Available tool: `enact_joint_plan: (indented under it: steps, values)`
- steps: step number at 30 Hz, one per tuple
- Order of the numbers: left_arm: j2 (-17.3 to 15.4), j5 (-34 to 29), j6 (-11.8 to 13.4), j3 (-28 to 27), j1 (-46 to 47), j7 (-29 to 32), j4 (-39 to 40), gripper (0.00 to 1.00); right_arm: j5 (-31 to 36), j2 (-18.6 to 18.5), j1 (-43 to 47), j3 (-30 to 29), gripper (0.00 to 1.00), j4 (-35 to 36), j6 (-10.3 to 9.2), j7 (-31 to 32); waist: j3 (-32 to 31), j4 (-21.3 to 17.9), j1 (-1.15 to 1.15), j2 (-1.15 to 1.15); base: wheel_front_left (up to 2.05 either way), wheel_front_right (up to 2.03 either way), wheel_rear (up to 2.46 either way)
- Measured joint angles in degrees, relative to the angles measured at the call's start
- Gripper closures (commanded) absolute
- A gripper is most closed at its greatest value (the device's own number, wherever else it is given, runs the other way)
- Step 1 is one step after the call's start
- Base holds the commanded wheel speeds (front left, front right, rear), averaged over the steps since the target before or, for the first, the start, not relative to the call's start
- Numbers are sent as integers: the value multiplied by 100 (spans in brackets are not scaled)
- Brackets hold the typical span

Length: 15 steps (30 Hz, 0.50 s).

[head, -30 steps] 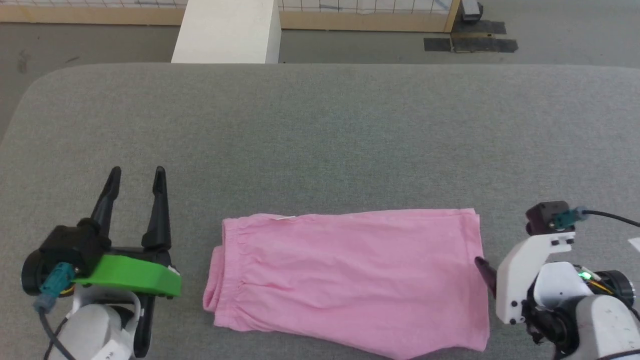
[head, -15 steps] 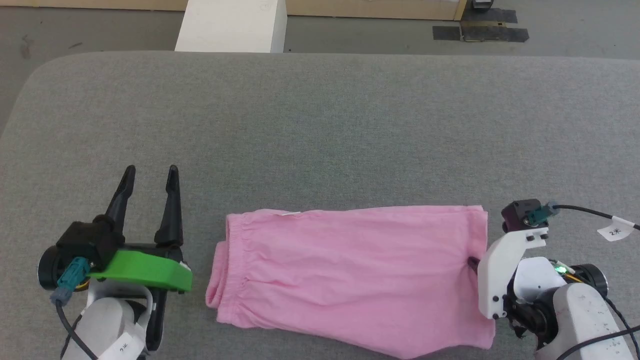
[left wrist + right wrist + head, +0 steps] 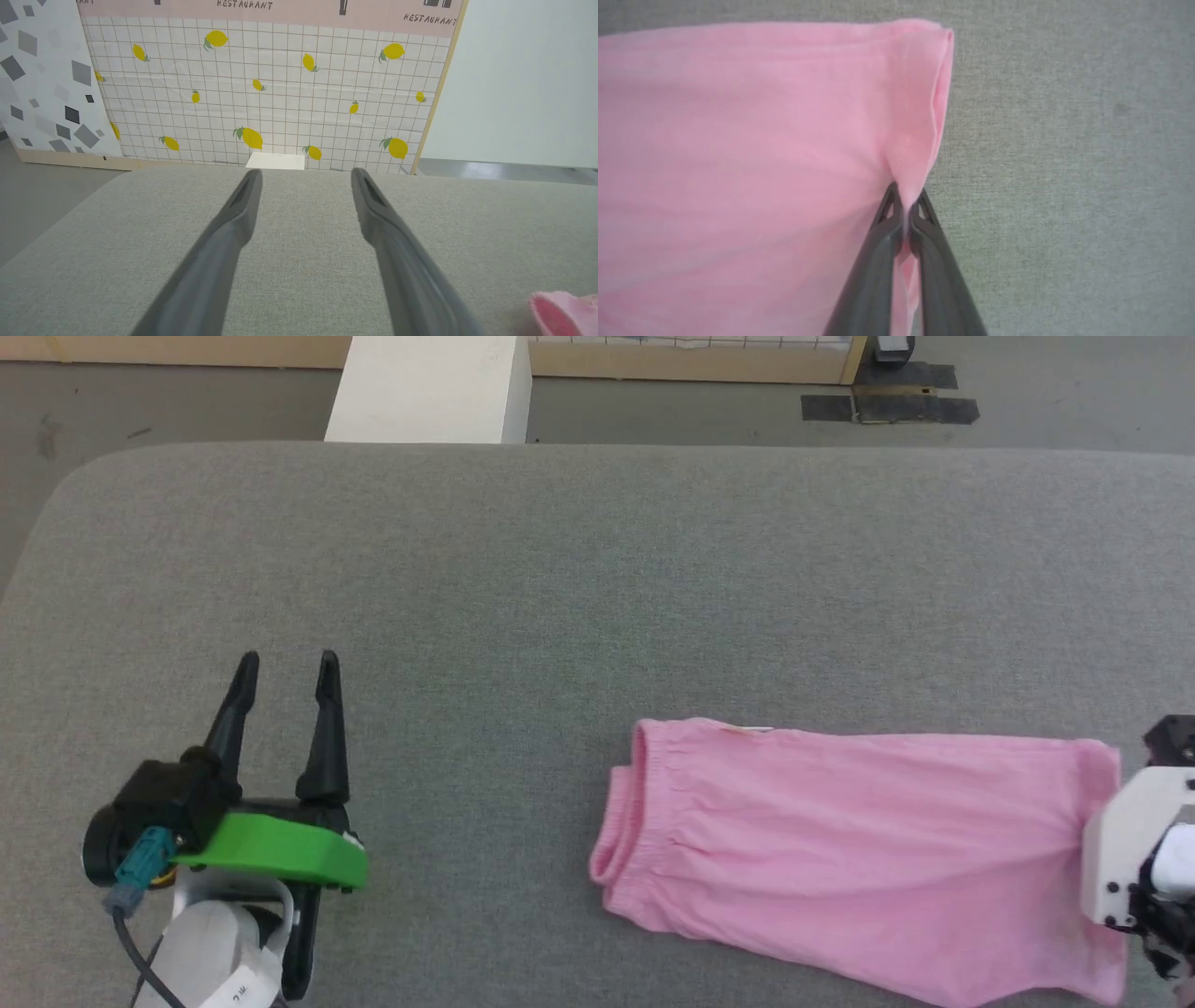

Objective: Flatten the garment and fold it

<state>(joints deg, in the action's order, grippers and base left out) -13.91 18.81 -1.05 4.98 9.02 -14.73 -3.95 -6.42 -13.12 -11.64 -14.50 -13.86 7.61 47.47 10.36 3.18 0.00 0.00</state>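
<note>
The garment (image 3: pixel 859 859), light pink shorts, lies flat on the grey table (image 3: pixel 560 569) at the right front. Its gathered waistband (image 3: pixel 635 803) faces left, and a small white tag (image 3: pixel 752 729) sits at the far edge. In the right wrist view my right gripper (image 3: pixel 906 198) is shut on the garment (image 3: pixel 738 140) at its hem edge, pinching up a small ridge of cloth. Its white wrist mount (image 3: pixel 1134 859) sits at the garment's right end. My left gripper (image 3: pixel 287 663) stands open over bare table, far left of the cloth. The same left gripper (image 3: pixel 306 175) shows in its own wrist view, with a garment corner (image 3: pixel 560 312) at lower right.
A white block (image 3: pixel 425 387) stands beyond the table's far edge. Dark tape patches (image 3: pixel 887 406) mark the floor at the back right. A lemon-patterned wall panel (image 3: pixel 261 93) rises behind the table. The table's rounded left corner (image 3: pixel 56 504) is well beyond my left arm.
My right gripper went from open to shut on the hem edge. It then moved right, dragging the garment well to the right across the table. The left gripper stayed open and nearly still.
</note>
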Motion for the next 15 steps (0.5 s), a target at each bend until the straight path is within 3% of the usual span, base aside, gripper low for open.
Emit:
enact_joint_plan:
  steps: [6, 15]
  values:
    - [73, 24, -83, 60, -73, 0, -300, 0, 94, -227, 24, 100, 100, 78, -1, 121, -119, -20, 0, 0, 0, 0, 0]
    - [87, 27, -93, 74, -190, -1, -432, 0, -423, -850, 369, 1390, 100, 1853, -1, 1513, -353, -39, 0, 0, 0, 0, 0]
